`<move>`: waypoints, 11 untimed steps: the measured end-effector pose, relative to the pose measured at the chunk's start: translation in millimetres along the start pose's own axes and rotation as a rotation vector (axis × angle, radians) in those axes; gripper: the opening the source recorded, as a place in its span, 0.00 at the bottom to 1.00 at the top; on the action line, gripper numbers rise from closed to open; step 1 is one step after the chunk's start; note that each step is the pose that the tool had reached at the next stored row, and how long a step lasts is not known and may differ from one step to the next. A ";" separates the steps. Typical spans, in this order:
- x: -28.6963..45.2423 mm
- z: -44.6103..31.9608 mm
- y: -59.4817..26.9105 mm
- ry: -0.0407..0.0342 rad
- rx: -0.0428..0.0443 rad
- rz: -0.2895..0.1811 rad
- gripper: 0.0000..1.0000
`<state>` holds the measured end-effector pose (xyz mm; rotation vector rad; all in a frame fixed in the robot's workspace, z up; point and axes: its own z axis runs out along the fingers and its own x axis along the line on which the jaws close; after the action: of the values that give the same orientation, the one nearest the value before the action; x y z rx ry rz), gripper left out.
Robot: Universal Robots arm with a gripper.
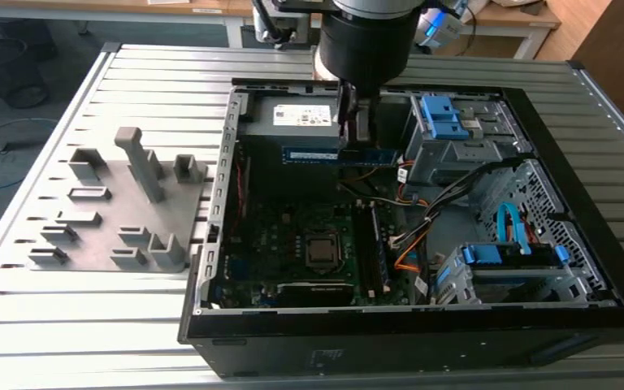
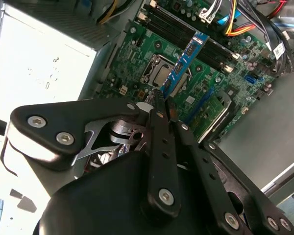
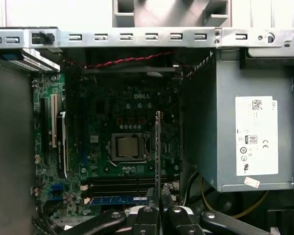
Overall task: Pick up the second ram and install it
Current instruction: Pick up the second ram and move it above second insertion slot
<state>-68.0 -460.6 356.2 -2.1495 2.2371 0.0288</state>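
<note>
Grey plastic holder blocks (image 1: 139, 166) stand on the slatted metal bench (image 1: 62, 329) at the exterior view's left, well apart from the work. Further right, your jaws pinch the long blue-green memory stick (image 1: 312, 154) by its upper edge. That leaves its contact edge facing down, level above the green motherboard (image 1: 279, 236) inside the open black computer case (image 1: 399, 349).

My gripper (image 1: 353, 148) clamps the second ram (image 1: 309, 154) near its middle: a long, thin blue-green board with dark chips, held level on its long edge, hanging inside the open case (image 1: 572, 106) above the motherboard (image 1: 290, 236), near the case's power-supply end
</note>
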 end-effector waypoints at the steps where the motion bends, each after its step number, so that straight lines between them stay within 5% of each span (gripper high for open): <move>1: 0.0 1.1 -1.0 0.0000 0.0000 0.000 0.14; 11: -0.1 10.9 -14.4 0.0000 -0.0007 0.000 0.14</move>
<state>-53.4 -460.6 345.5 -2.1499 2.2374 0.0296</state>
